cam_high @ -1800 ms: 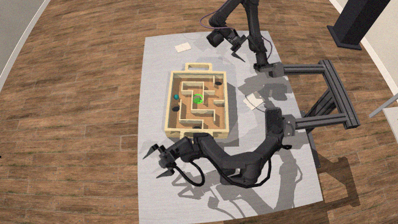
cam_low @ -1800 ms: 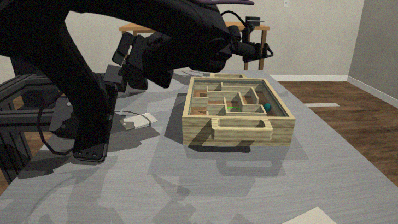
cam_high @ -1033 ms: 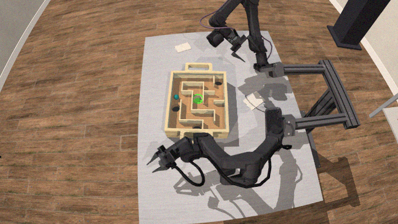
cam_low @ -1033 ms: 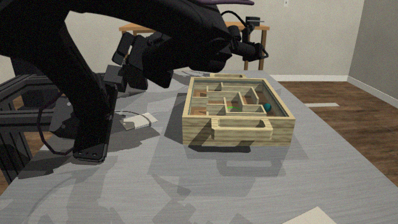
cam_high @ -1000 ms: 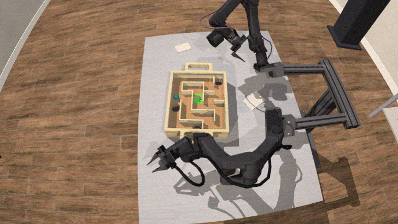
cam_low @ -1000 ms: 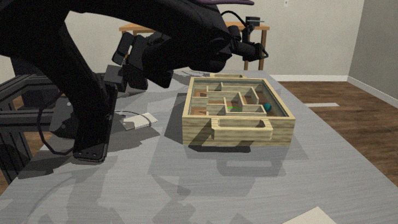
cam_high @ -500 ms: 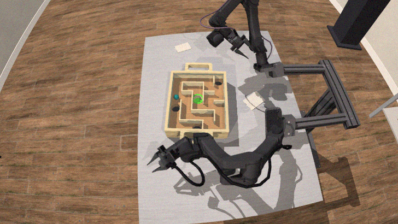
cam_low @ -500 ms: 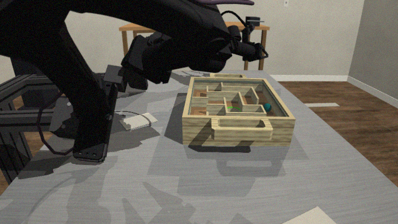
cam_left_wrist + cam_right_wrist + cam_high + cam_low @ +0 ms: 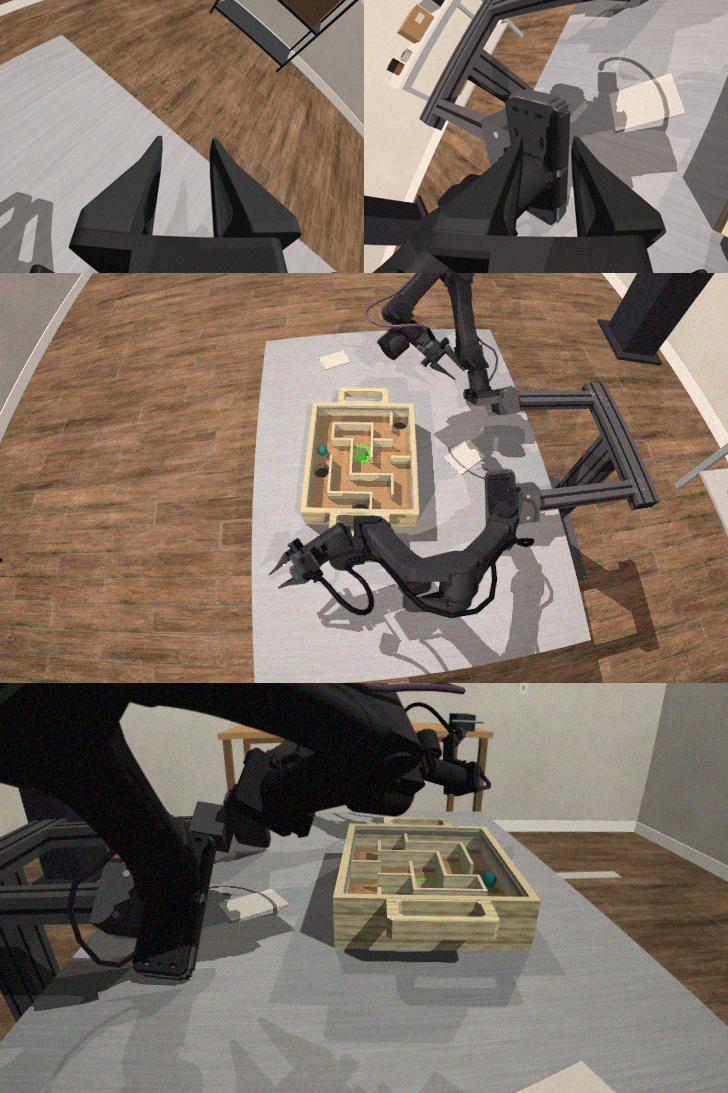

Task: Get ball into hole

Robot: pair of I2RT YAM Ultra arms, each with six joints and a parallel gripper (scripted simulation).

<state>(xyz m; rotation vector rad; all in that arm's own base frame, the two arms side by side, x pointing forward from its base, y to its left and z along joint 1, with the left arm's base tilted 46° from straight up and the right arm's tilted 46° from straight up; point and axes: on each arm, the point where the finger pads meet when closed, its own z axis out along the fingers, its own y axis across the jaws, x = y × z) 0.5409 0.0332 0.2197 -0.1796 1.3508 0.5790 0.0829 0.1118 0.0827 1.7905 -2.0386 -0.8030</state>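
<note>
Teal ball (image 9: 322,450) (image 9: 489,879) in the outer lane; green-bottomed hole (image 9: 362,453) (image 9: 426,882) lies toward your arm bases, beyond inner walls. Board (image 9: 415,466) (image 9: 356,927) (image 9: 723,219) flat. Your left gripper (image 9: 274,580) (image 9: 486,779) (image 9: 186,143) and right gripper (image 9: 459,373) (image 9: 547,142): partly spread, empty. Left's nearer its handle (image 9: 333,518) (image 9: 416,818), mostly arm-hidden from above; exterior shows it. Likely next: line up with the handles. Black hole (image 9: 321,472) beside the ball: tilt gently.

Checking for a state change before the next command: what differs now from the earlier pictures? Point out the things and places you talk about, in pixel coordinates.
Left gripper (image 9: 274,580) (image 9: 487,783) (image 9: 188,137): fingers drew in from wide to part open. Right gripper (image 9: 459,373) (image 9: 264,802) (image 9: 548,137): the same, slightly later. Nothing taken hold of or let go. Ball (image 9: 322,450) (image 9: 489,879) and board (image 9: 363,406) (image 9: 433,937): no visible change.
</note>
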